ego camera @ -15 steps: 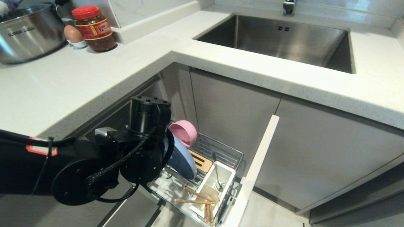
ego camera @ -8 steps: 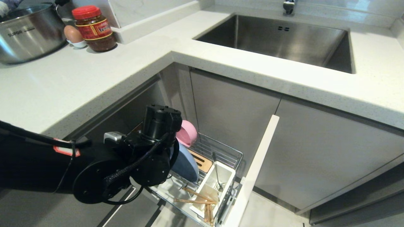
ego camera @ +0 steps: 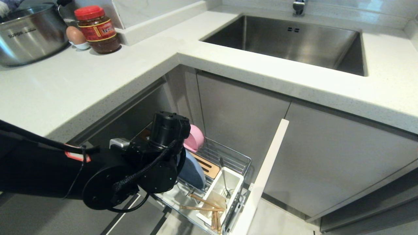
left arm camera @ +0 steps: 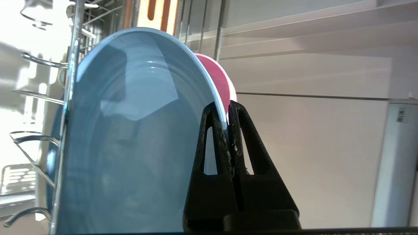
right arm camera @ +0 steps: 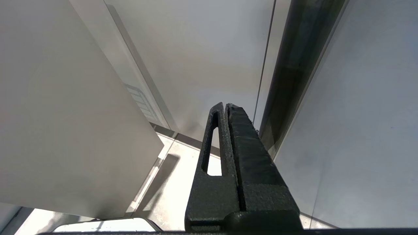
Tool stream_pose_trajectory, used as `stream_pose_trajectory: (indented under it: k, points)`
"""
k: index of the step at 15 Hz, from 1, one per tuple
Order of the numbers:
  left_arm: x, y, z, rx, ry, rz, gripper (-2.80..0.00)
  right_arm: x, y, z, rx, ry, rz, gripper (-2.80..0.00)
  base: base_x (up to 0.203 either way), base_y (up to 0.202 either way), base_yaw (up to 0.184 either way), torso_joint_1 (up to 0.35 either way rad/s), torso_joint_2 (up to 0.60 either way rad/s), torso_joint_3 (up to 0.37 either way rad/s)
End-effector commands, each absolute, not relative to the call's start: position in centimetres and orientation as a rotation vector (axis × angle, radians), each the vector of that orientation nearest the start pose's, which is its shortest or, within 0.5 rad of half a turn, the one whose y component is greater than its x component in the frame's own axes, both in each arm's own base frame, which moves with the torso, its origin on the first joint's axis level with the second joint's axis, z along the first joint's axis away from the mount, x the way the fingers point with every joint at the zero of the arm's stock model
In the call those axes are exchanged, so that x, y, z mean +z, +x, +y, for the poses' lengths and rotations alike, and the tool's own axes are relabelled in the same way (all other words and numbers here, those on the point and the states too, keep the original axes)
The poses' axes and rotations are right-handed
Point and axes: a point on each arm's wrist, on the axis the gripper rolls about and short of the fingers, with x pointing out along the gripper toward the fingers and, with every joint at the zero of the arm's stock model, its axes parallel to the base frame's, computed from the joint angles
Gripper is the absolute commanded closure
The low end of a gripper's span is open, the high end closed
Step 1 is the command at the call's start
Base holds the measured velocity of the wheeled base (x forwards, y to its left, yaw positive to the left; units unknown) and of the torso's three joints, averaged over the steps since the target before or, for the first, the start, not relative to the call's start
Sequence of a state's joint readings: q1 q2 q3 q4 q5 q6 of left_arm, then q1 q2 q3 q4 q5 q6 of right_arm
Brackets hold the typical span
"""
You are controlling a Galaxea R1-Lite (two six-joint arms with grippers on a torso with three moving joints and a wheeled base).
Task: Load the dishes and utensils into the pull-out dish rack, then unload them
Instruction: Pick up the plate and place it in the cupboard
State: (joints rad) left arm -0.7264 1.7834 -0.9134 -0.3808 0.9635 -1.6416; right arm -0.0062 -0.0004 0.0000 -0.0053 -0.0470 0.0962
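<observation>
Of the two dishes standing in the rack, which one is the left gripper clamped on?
The light-blue plate: the left gripper pinches its rim. The pink bowl stands just behind it, ungripped.

The blue plate (left arm camera: 130,137) looked glazed and glossy, catching pale reflections, while the pink bowl (ego camera: 195,138) behind it was matt. The dish rack (ego camera: 225,156) was bright chrome wire, with a pale wooden slotted strip (ego camera: 205,166) and a smooth white plastic cutlery cup (ego camera: 228,186). The chopsticks (ego camera: 204,202) were bare light wood. The left gripper (left arm camera: 227,111) was black plastic (rough and scuffed along the inner edges). The sink (ego camera: 287,42) was brushed steel, the countertop (ego camera: 98,75) speckled pale stone.
</observation>
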Motion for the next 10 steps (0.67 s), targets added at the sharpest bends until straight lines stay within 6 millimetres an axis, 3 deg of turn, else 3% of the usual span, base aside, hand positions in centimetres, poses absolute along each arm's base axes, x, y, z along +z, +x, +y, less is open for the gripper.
stream_pose_trajectory:
  k: [1, 9, 10]
  points:
    - [15.96, 24.86, -19.58, 0.445, -1.234, 0.067, 0.00, 7.60, -2.32, -0.09, -0.053, 0.097, -0.013, 0.00, 0.000, 0.000, 0.000, 0.000, 0.00, 0.000]
    - [16.03, 24.80, -19.71, 0.442, -1.240, 0.069, 0.00, 7.60, -2.32, -0.09, -0.053, 0.097, -0.013, 0.00, 0.000, 0.000, 0.000, 0.000, 0.00, 0.000]
    - [16.08, 24.78, -19.75, 0.443, -1.239, 0.063, -2.80, 7.60, -2.31, -0.09, -0.053, 0.097, -0.013, 0.00, 0.000, 0.000, 0.000, 0.000, 0.00, 0.000]
